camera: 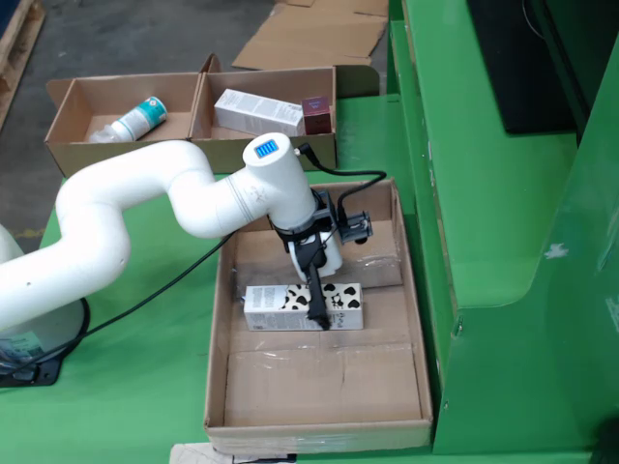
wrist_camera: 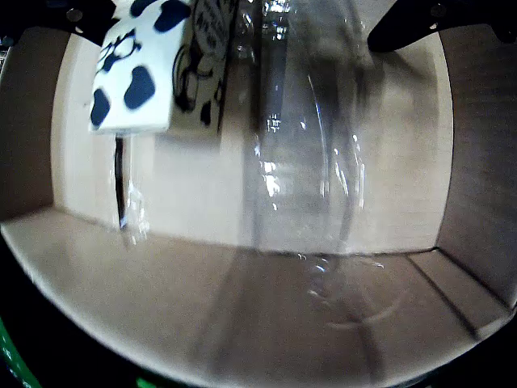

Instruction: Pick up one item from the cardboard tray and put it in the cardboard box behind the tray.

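And here's the white arm (camera: 145,208) reaching down into the big cardboard tray (camera: 221,338), its pincer (camera: 317,314) planted right on top of the cow-spotted carton (camera: 303,307), which lies on its side on the tray floor directly beneath the fingers. The overhead view doesn't settle the grip: the dark fingers overlap the carton's top edge, but whether they're pinching it or merely touching, I cannot tell. Over on the wrist camera, the carton (wrist_camera: 137,69) sits high and to the left, near the left dark finger tip only, with something clear and glossy, hard to identify, smeared down the middle of the frame. Beyond the pincer, back past the tray's far wall, sits the cardboard box (camera: 193,145) with a white carton (camera: 256,111), a small dark box (camera: 316,113) and a bottle (camera: 135,121) inside.
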